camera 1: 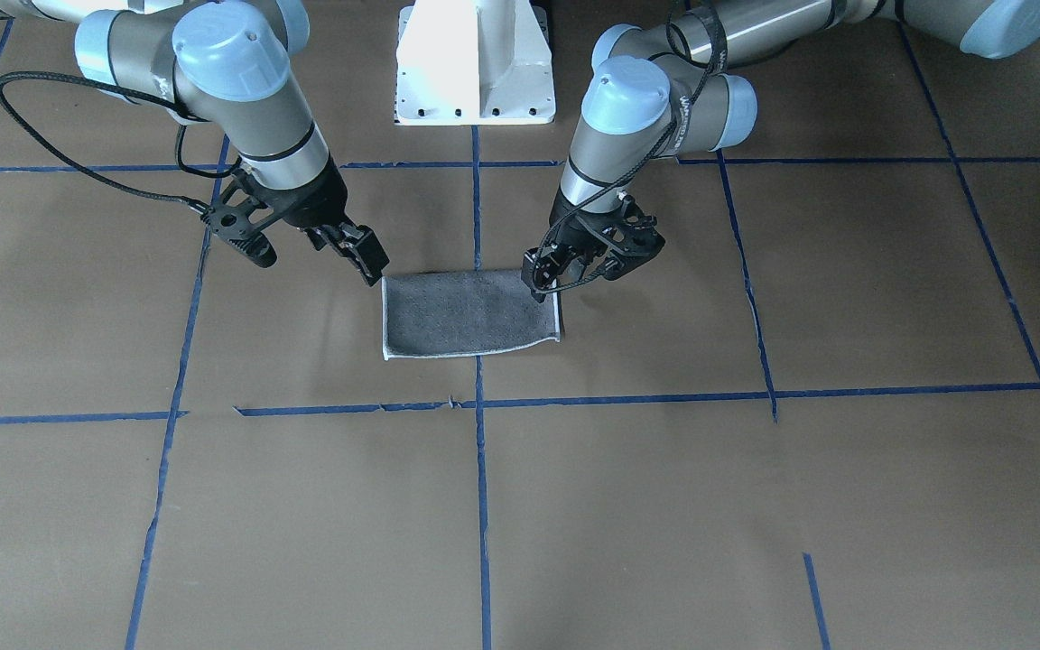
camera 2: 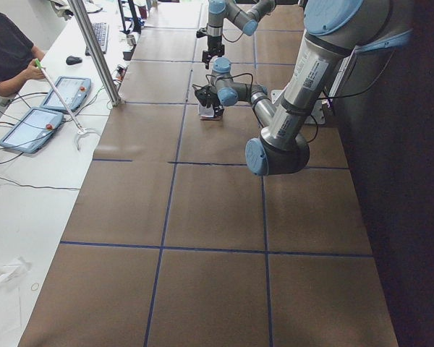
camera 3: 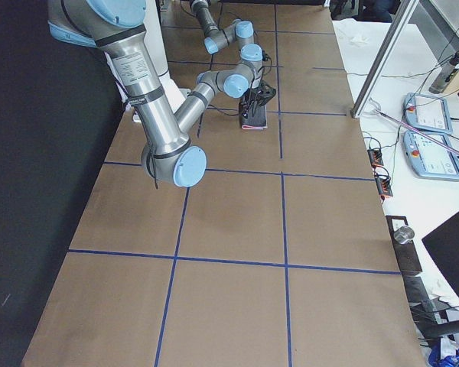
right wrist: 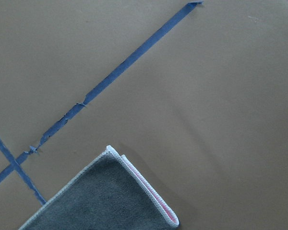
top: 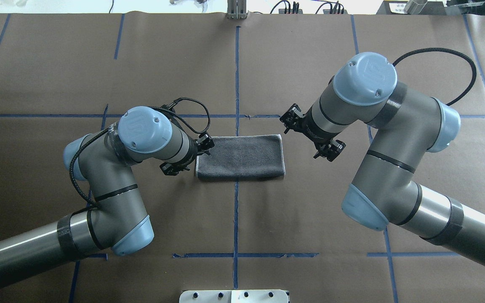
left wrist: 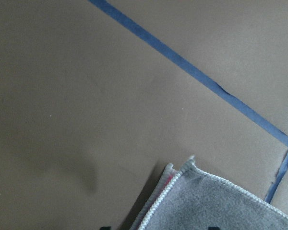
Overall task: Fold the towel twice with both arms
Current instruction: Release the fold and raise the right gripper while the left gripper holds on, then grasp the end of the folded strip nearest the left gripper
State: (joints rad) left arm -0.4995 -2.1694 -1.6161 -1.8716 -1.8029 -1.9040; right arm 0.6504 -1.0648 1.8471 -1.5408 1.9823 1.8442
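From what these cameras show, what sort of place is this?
Probably a robotics lab: two robot arms at a paper-covered table gridded with blue tape, and an operator beside control tablets at a side bench.

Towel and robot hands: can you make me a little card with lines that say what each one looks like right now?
towel: folded into a grey rectangle, lying flat
pink side: tucked inside, only a thin strip peeks out at the edge
left hand: open, at one short end of the towel, holding nothing
right hand: open, at the other short end, holding nothing
table: brown, with blue tape lines
folds: looks like one is done and the second is not yet done
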